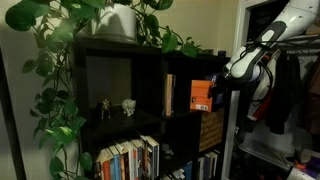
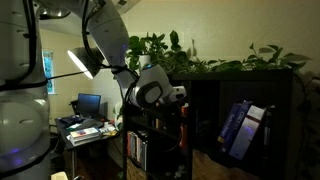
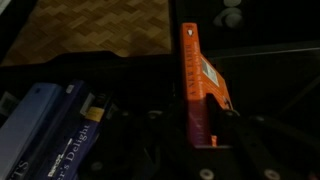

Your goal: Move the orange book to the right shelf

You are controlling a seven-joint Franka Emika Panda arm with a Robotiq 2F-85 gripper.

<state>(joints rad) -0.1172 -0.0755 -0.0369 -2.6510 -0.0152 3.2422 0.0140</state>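
The orange book point(image 3: 196, 62) is slim with dark print and fills the middle of the wrist view, standing between my fingers. My gripper point(image 3: 198, 110) is shut on its outer edge. In an exterior view the orange book point(image 1: 200, 95) stands upright at the open front of a square black cube compartment point(image 1: 186, 66) of the dark bookcase. My gripper point(image 1: 215, 92) holds its outer edge there. In the view from the side, my gripper point(image 2: 182, 100) reaches into the bookcase and the orange book's spine shows beside it.
A tan-spined book point(image 1: 169, 95) stands at the cube's left wall. Two pale figurines point(image 1: 116, 106) sit in the wider compartment. Below are a wicker basket point(image 1: 210, 128) and a row of books point(image 1: 130, 160). Blue books point(image 3: 50, 125) lean beside my gripper point(image 2: 245, 128). Plants top the case.
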